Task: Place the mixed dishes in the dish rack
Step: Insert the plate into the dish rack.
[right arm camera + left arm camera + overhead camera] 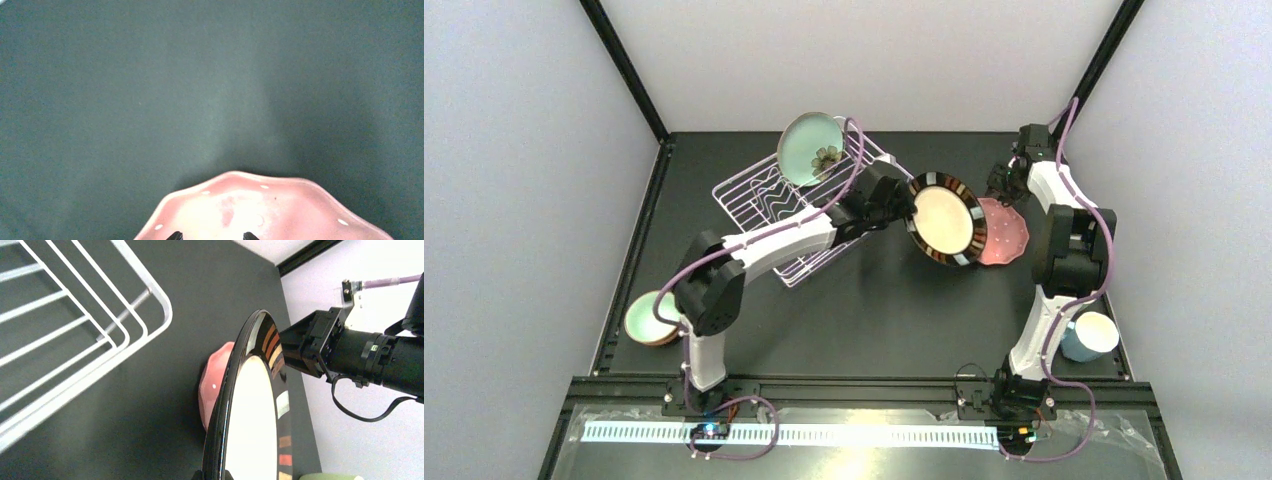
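My left gripper [912, 212] is shut on the rim of a cream plate with a dark, colour-patched rim [946, 220] and holds it on edge above the table, right of the white wire dish rack [774, 205]. In the left wrist view the plate [250, 430] is seen at a slant. A mint-green flowered plate [812, 148] stands in the rack's far end. The pink speckled plate [1009, 235] lies flat behind the held plate. My right gripper [1002, 190] is open, its fingertips [175, 235] just over the pink plate [260, 210].
A mint and reddish bowl [652, 318] sits at the table's left edge by the left arm. A light blue mug [1089, 335] stands at the near right. A pale green object [327, 476] shows at the bottom of the left wrist view. The rack's corner [150, 295] is close left of the held plate.
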Motion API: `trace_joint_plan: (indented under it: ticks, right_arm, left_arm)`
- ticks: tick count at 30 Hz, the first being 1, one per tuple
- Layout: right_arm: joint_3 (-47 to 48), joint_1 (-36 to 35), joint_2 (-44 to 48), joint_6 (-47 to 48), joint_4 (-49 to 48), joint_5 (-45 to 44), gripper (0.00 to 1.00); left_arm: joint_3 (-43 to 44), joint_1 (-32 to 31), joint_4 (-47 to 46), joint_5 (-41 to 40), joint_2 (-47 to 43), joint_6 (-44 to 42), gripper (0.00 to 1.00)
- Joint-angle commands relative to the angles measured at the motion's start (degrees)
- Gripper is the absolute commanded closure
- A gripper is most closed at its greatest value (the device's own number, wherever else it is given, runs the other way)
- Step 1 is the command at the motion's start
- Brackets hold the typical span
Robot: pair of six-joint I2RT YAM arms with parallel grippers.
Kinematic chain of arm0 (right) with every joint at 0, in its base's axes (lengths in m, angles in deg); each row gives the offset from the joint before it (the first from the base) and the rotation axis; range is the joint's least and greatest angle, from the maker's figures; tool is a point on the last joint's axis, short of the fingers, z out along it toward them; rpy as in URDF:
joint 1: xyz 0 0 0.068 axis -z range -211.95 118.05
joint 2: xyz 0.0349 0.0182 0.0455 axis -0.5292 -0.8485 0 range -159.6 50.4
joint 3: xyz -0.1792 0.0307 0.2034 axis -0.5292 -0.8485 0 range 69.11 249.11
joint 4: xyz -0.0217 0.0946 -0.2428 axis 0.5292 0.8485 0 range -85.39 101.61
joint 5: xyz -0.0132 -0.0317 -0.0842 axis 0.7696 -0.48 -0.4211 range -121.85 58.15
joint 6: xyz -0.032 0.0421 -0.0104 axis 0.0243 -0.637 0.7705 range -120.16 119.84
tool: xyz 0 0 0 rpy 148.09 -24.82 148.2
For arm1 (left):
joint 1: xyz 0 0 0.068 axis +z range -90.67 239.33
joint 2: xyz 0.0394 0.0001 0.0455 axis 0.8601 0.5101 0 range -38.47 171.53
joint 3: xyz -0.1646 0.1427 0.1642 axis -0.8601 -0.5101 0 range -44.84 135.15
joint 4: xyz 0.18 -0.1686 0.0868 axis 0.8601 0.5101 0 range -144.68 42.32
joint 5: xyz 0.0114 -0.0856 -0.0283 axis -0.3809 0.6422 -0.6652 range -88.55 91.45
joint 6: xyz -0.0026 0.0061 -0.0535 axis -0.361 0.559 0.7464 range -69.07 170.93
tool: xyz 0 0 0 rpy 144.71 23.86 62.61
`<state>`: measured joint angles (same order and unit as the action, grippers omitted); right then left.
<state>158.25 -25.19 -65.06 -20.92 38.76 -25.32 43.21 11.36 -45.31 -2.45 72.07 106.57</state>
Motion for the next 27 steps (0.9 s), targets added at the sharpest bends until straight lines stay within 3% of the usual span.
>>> trace_joint_plan:
  ticks: [1,13,27]
  right_arm:
    - [3.1,-0.3,1.9,-1.3,0.6,0.5,0.31]
    - [3.7,-0.3,2.8,-2.6,-1.0,3.1,0.31]
    - [5.0,-0.3,2.6,-3.4,-2.5,5.2,0.31]
  left_arm:
    - [5.4,1.6,-1.7,-4.2,-8.5,-4.4,0.99]
    - [10.4,3.0,7.7,-14.3,-15.0,-17.8,0.99]
    - [11.7,6.8,8.3,-24.6,-22.2,-37.6,0.99]
